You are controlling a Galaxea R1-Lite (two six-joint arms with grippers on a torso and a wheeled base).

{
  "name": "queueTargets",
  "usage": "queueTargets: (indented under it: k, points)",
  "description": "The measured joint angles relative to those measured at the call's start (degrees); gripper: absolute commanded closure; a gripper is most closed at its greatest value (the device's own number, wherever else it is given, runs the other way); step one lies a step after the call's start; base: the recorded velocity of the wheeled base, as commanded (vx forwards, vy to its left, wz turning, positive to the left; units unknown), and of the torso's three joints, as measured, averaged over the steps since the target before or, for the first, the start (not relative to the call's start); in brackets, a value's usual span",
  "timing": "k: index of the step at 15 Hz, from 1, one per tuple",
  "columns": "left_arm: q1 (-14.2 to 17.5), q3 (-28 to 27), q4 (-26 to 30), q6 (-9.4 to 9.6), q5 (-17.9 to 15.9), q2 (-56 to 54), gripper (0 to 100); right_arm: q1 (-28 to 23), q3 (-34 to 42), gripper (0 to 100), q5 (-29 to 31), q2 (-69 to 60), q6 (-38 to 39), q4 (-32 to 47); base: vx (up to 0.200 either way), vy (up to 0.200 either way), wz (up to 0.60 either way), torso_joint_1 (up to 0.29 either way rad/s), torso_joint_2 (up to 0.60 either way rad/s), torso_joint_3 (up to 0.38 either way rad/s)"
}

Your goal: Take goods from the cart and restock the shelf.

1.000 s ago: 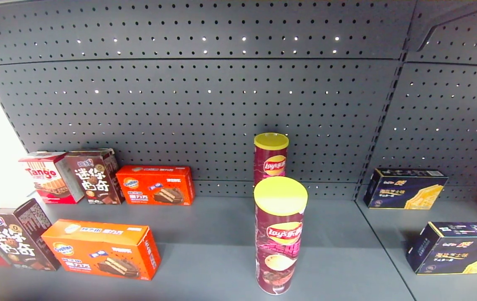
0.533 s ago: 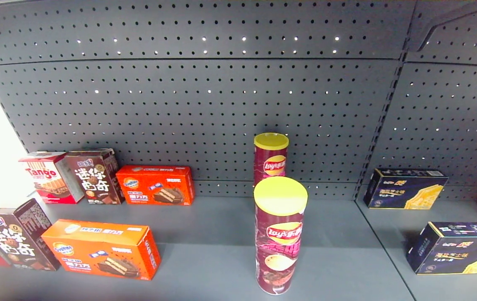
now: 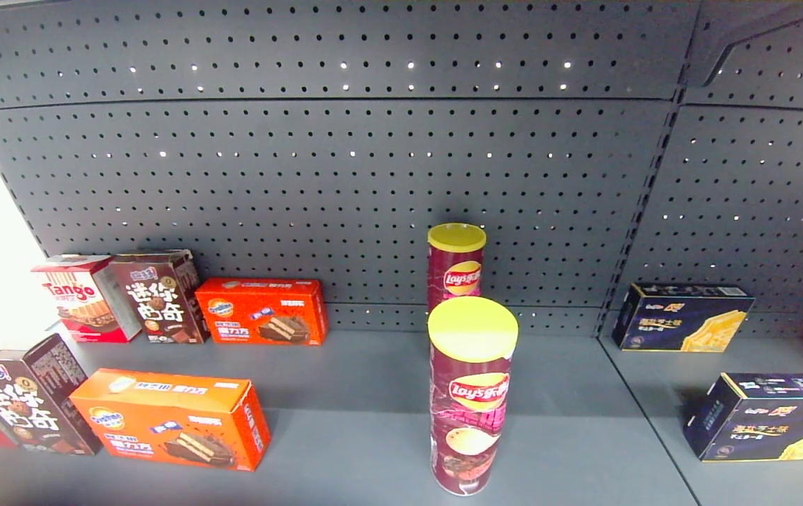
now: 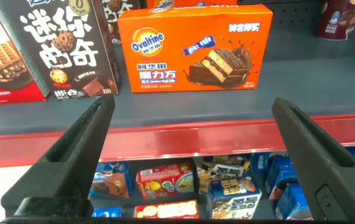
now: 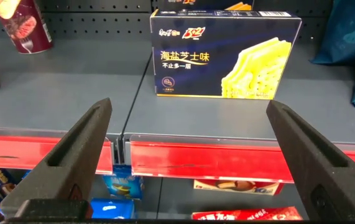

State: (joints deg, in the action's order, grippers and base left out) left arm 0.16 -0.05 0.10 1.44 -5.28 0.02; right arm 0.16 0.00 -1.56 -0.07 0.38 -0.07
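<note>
i'm hovering the left hand (image 4: 193,111) and right hand (image 5: 189,109) spread, empty, before the shelf (image 3: 366,383); any careless reach risks toppling the front can (image 3: 470,414).

Shop: pegboard-backed shelf (image 3: 345,379), red price rail (image 5: 227,155), rows of packaged snacks (image 3: 169,418)

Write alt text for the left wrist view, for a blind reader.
The left gripper, open and empty, faces the edge of a grey shelf. On it stand an orange cake box and, beside it, a brown cookie box; more packets lie below.
</note>
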Motion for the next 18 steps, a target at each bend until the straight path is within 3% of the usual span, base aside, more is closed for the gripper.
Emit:
queueTargets:
  k: [13, 15, 18]
  points:
    - [0.00, 0.00, 0.00, 0.22, -0.16, -0.02, 0, 0.00, 0.00, 0, -0.02, 0.00, -0.11, 0.00, -0.015, 0.000, 0.00, 0.000, 0.00, 0.000]
    - [0.00, 0.02, -0.02, 0.33, 0.00, -0.02, 0, 0.00, 0.00, 0, -0.02, 0.00, -0.11, 0.00, 0.000, -0.200, 0.00, 0.002, 0.00, 0.000]
    - [0.00, 0.05, 0.01, -0.02, -0.07, -0.02, 0, -0.05, 0.00, 0, 0.00, 0.00, -0.13, 0.00, 0.000, 0.000, 0.00, 0.000, 0.00, 0.000]
